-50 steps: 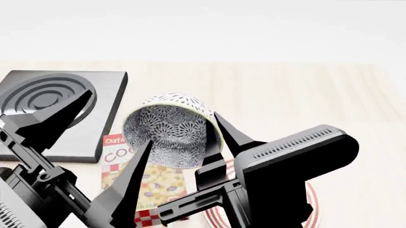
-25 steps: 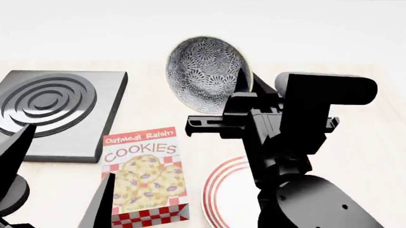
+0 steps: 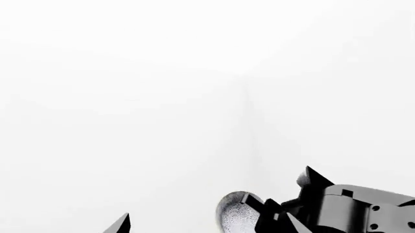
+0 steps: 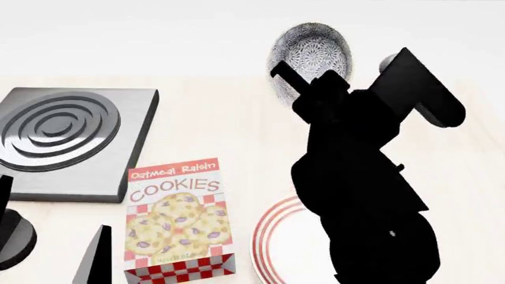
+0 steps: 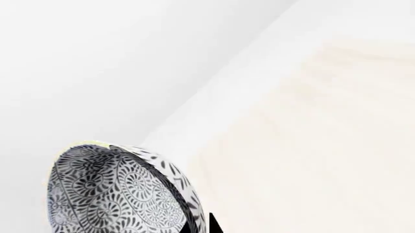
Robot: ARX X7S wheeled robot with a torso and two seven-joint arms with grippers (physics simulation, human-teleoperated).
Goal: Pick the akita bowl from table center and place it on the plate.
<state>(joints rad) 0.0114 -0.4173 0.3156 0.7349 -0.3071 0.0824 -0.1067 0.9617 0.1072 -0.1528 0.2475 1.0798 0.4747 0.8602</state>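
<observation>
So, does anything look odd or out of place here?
Yes. The akita bowl is held high above the table by the right claw, tipped on its side with the opening facing the head camera. The plate lies far below it.

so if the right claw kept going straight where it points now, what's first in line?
Probably nothing: the right claw, shut on the akita bowl, points up and away, toward blank white backdrop beyond the table. Depth is unclear.
</observation>
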